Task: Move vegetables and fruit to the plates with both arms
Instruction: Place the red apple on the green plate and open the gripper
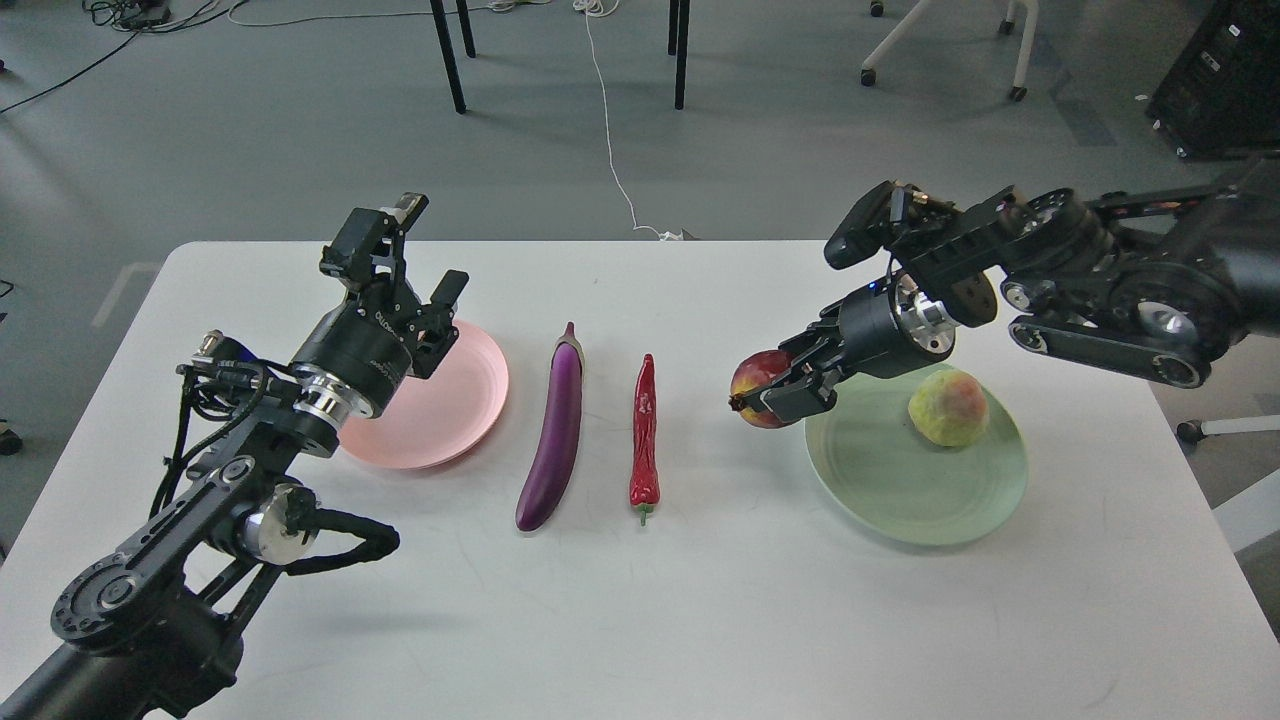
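Note:
The purple eggplant [555, 432] and the red chilli pepper [645, 432] lie side by side mid-table. The pale pink plate [460, 410] sits left of them, bare. The pale green plate [900, 480] sits to the right and holds the yellow-green fruit [948, 407]. My right gripper [780, 385] is shut on the pomegranate [755, 378], just left of the green plate's rim, a little above the table. My left gripper [440, 325] is open and empty, hovering over the pink plate's left part.
The white table [640, 620] has bare room at the front. Beyond its far edge are the grey floor, chair legs [450, 60] and a white cable [610, 140].

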You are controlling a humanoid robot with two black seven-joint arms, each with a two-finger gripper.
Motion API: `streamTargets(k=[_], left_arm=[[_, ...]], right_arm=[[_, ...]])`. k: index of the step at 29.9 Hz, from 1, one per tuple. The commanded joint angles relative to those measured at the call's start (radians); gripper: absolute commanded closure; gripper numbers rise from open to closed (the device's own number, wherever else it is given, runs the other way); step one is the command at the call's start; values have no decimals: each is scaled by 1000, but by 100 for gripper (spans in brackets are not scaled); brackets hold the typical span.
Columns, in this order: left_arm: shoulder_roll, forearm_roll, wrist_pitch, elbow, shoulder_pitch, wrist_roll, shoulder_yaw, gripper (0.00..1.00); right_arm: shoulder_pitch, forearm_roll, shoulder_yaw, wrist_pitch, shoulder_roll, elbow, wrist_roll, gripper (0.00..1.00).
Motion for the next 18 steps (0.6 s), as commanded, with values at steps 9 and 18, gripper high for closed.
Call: streamTargets(k=[9,18], left_arm=[[-1,0,-1,-2,0,0,13,1],[-1,0,-1,-8,0,0,16,1]], right_arm=[[-76,-145,-9,67,-288,99,0,46],[-124,-142,14,61,-294,93,0,6]])
